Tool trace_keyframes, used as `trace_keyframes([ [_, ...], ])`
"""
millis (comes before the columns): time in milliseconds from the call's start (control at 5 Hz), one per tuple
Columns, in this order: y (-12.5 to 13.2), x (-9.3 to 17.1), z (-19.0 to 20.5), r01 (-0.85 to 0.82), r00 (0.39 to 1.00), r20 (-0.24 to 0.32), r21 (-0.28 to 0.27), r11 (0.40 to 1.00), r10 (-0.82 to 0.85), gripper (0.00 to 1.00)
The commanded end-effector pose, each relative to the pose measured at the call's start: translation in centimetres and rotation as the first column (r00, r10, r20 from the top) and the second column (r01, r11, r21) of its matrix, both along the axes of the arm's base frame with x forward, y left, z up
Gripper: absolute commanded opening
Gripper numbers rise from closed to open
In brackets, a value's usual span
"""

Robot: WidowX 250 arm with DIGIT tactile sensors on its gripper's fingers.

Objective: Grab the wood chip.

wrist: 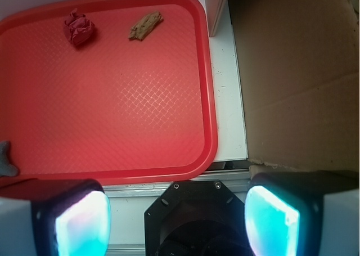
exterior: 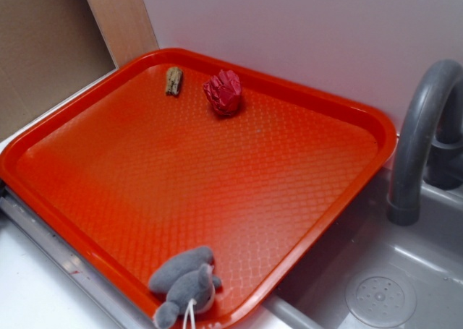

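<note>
In the exterior view the wood chip (exterior: 173, 81) lies flat on the tray (exterior: 87, 126) beside the red ball (exterior: 223, 92); no fingers show. In the wrist view the gripper (wrist: 177, 219) gapes empty, fingers (wrist: 81, 222) wide, the chip well ahead, between their lines. It looks light, stiff and rough, best pinched across its narrow middle.

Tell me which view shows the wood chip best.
The wrist view: the wood chip lies unobstructed near the tray's far corner, its rough grain and oblong outline clear, red paper ball apart beside it. The exterior view also shows it unobstructed, but smaller and darker, with less texture.
</note>
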State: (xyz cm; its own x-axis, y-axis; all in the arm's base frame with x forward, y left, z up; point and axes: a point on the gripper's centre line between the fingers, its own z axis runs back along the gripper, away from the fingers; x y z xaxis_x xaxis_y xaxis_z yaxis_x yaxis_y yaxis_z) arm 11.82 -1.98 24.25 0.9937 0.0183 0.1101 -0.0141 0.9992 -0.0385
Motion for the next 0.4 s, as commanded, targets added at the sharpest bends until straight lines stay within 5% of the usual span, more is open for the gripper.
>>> trace_keyframes([
  [0,0.0,0.0,0.0,0.0,1.0,0.0,0.0,1.0,0.0,1.0],
  [200,-2.0,1.5,-0.5,-0.063,0.997,0.049,-0.04,0.997,0.065,1.0],
])
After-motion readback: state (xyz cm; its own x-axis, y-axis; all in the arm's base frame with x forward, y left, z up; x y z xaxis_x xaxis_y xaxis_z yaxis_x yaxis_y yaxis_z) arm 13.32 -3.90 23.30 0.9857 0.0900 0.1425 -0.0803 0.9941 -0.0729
